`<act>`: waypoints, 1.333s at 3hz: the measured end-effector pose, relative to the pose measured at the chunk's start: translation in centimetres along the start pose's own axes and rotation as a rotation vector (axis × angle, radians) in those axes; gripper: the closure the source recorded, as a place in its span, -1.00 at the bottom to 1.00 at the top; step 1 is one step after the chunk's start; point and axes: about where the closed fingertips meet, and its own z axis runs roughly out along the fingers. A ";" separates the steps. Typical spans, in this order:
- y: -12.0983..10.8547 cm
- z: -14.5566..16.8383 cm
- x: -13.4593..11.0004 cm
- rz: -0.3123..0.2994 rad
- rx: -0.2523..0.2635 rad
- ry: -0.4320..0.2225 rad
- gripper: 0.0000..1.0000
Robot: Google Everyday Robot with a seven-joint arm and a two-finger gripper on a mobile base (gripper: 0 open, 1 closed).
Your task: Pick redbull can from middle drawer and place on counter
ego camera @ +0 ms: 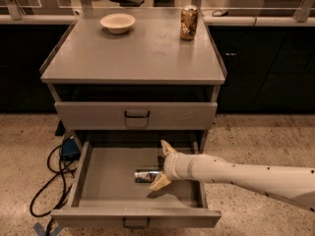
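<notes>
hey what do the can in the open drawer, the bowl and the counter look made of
The redbull can looks like shiny metal, likely aluminium: it glints silver. The bowl is matte cream, perhaps ceramic or plastic. The counter seems dull grey metal with a soft sheen. The gripper sits open in the middle drawer by the can.

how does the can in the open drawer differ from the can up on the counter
The redbull can lies on its side in the middle drawer; the gold-brown can stands upright on the counter. The redbull can is shiny silver, the gold-brown can patterned. The open gripper straddles the redbull can's end; nothing touches the gold-brown can. Both are drink cans.
</notes>
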 end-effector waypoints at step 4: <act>-1.1 10.8 2.4 0.032 -0.232 0.006 -1.00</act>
